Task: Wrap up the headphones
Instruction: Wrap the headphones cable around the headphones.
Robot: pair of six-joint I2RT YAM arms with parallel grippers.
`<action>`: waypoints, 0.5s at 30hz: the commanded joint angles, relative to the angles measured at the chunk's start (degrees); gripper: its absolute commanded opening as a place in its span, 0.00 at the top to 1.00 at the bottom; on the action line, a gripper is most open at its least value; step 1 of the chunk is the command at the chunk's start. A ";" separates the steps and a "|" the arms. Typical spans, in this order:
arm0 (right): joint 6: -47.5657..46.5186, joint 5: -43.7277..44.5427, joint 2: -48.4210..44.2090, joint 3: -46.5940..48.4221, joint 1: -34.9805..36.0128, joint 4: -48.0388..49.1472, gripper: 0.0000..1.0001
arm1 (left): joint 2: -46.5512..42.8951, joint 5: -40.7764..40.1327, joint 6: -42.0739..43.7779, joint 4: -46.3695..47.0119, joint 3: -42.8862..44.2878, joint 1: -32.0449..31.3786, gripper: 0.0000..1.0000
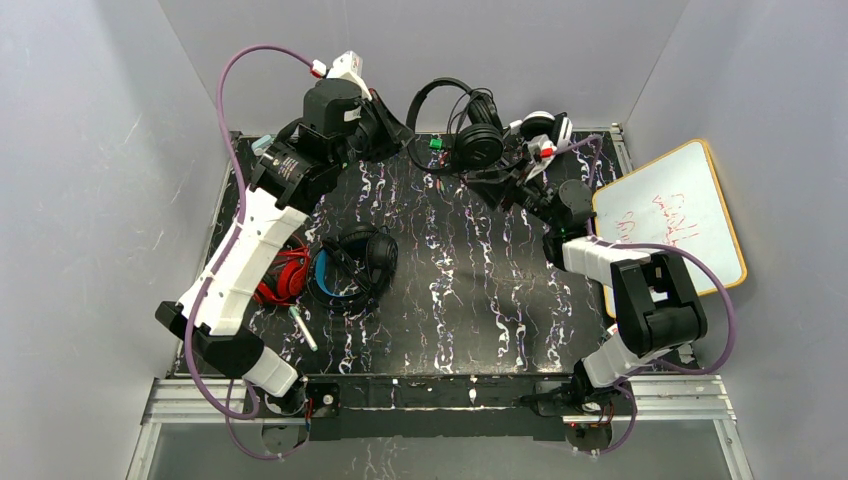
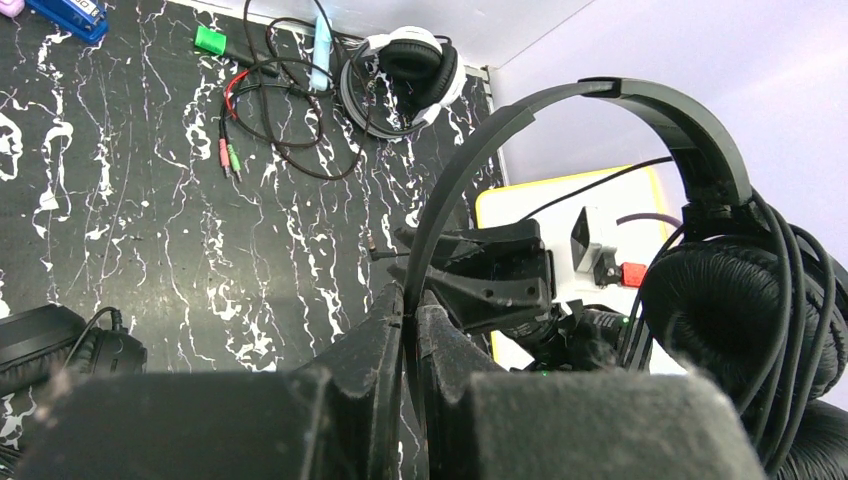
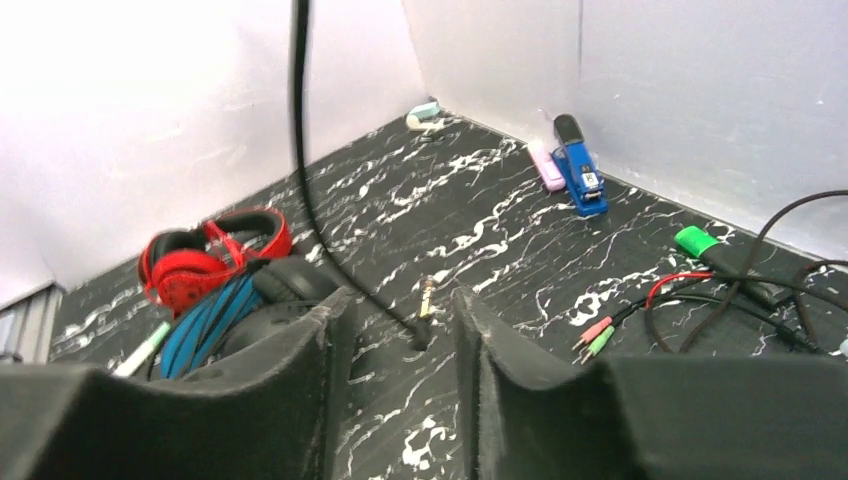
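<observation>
**dex:** so how much room did the arms have near the edges?

**mo:** Tight at the back. The left gripper (image 2: pixel 412 305) was clamped on the thin headband of the all-black headphones (image 2: pixel 715 310), holding them up off the table (image 1: pixel 450 300) close to the back wall (image 1: pixel 420 40). The earcups hung off to one side of those jaws, with cable looped over them. Just past those jaws sat the right gripper (image 3: pixel 400 320), and beyond that the whiteboard (image 2: pixel 560 195) at the table's side edge.

**dex:** and the right one, gripping anything?

**mo:** Nope, its jaws stood apart. The thin black cable (image 3: pixel 300 150) dropped from above into the gap, with the jack plug (image 3: pixel 426 297) hanging in the air between the fingers (looked loose, not pinched). Ahead of those jaws was a good stretch of bare marbled top, running out to a blue stapler (image 3: pixel 580 170) by the wall.

**dex:** other clutter?

**mo:** Left of the right jaws, the red headphones (image 3: pixel 200 265) and the black pair with blue headband (image 3: pixel 230 320) were touching. To the right lay loose cables (image 3: pixel 720 300) and a green connector (image 3: pixel 697 240). White headphones (image 2: pixel 405 70) sat in the corner beyond the left jaws. Plain pale walls closed in three sides.
</observation>
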 commanded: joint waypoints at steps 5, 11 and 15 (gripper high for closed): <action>-0.20 4.14 1.84 4.45 0.10 3.29 0.88 | -0.56 0.99 -1.33 1.12 3.10 -0.12 1.00; 0.34 2.56 2.03 3.41 0.12 4.14 0.96 | -0.48 0.93 -1.28 1.16 3.08 -0.13 1.00; 1.67 -1.14 1.16 4.00 0.27 0.91 0.99 | -0.39 -0.82 -0.84 1.09 2.26 -0.13 1.00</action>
